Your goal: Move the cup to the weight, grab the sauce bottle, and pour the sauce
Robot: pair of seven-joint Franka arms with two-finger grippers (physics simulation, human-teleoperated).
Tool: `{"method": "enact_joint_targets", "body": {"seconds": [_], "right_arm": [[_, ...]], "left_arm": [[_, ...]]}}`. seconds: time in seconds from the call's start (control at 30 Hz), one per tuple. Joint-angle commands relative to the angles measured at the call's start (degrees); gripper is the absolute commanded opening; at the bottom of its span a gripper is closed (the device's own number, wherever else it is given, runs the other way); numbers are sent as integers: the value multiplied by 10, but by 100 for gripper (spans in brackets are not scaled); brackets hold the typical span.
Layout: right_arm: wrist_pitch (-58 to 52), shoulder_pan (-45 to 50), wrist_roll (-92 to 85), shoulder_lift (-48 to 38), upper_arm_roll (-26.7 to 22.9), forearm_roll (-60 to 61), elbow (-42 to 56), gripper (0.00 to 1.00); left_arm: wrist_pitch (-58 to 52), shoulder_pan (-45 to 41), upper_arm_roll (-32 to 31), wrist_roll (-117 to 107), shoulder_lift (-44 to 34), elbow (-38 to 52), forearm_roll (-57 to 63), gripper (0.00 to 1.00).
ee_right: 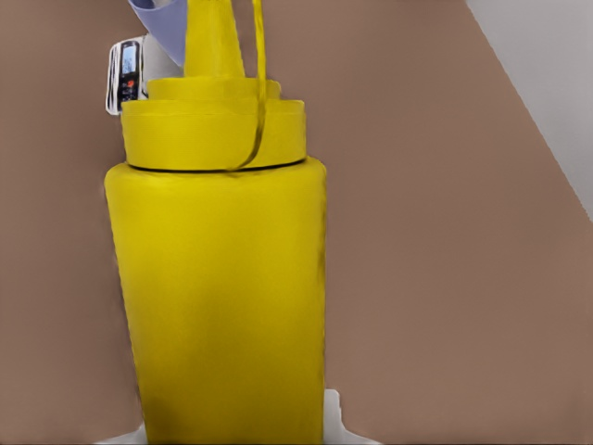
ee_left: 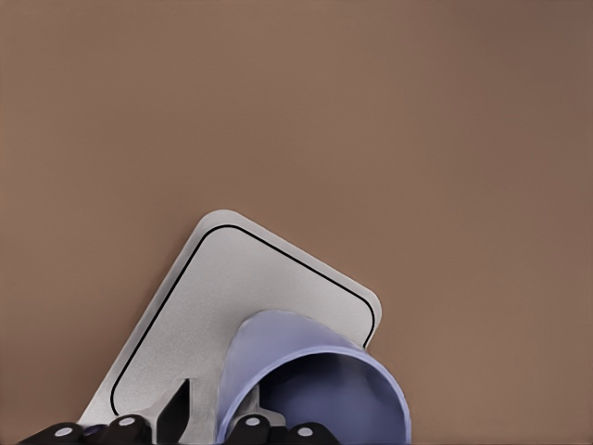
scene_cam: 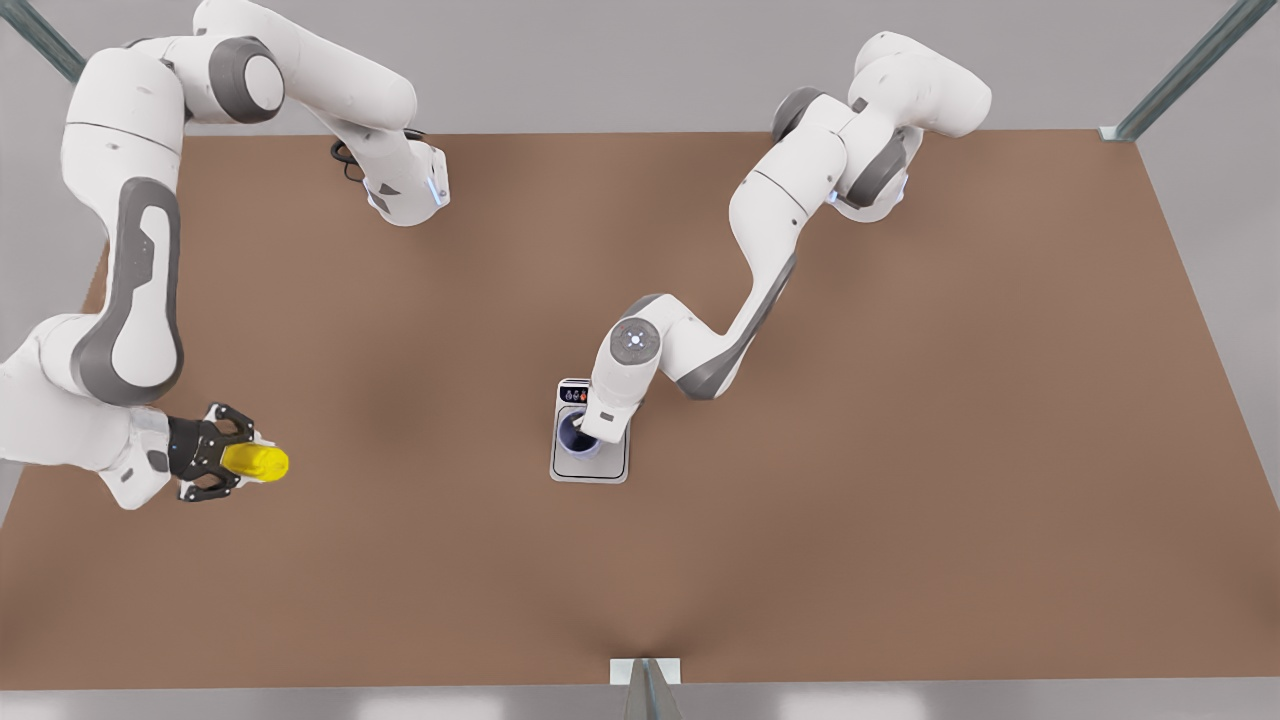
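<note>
Left gripper (scene_cam: 590, 432) hides cup (scene_cam: 577, 437) on weight (scene_cam: 590, 465).

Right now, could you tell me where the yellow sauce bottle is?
The sauce bottle is at the front view's far left on the table, inside the right tool, well apart from the scale.

Our left arm reaches from the upper right of the front view down to the frame's centre, wrist pointing down, its left gripper (scene_cam: 590, 430) with the jaws open over the cup (scene_cam: 578, 437). Our right arm bends down the frame's left edge, its right gripper (scene_cam: 232, 461) level, jaws clamped on the sauce bottle (scene_cam: 256, 461).
</note>
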Motion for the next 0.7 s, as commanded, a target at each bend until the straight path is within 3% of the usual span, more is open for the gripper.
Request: {"method": "enact_joint_targets", "body": {"seconds": [0.0, 0.07, 0.13, 0.27, 0.37, 0.4, 0.43, 0.47, 0.53, 0.57, 0.6, 0.63, 0.67], "right_arm": [[11, -1, 16, -4, 13, -21, -6, 54], [82, -3, 117, -34, 82, -138, -55, 54], [191, -51, 186, -73, 183, -270, -134, 54], [273, -39, 193, -122, 220, -352, -211, 54], [273, -13, 193, -122, 220, -402, -215, 54], [271, 9, 192, -122, 220, -427, -215, 54], [267, 35, 193, -122, 219, -455, -219, 54], [263, 59, 193, -122, 218, -473, -218, 54], [229, 123, 260, -108, 218, -564, -210, 54], [208, 147, 312, -96, 218, -598, -201, 54], [196, 165, 348, -90, 218, -621, -199, 54], [183, 172, 389, -86, 217, -651, -200, 54], [178, 187, 430, -77, 216, -673, -200, 54]], "left_arm": [[0, 0, 0, 0, 0, 0, 2, 66], [-11, 1, 0, 3, -7, 0, 5, 66], [-17, 1, 0, 4, -12, 0, 5, 66], [-36, 10, -1, 8, -48, 6, -2, 66], [-144, 83, 1, 85, -120, 2, -53, 65], [-221, 128, 28, 149, -185, -46, -58, 65], [-248, 181, 76, 247, -272, -141, -84, 74], [-266, 199, 151, 335, -320, -194, -120, 88], [-316, 200, 353, 594, -337, -238, -182, 99], [-316, 234, 359, 650, -359, -261, -168, 100], [-309, 285, 288, 682, -423, -297, -91, 100], [-317, 365, 178, 684, -463, -306, -64, 100], [-334, 363, 140, 680, -477, -299, -54, 100]]}}
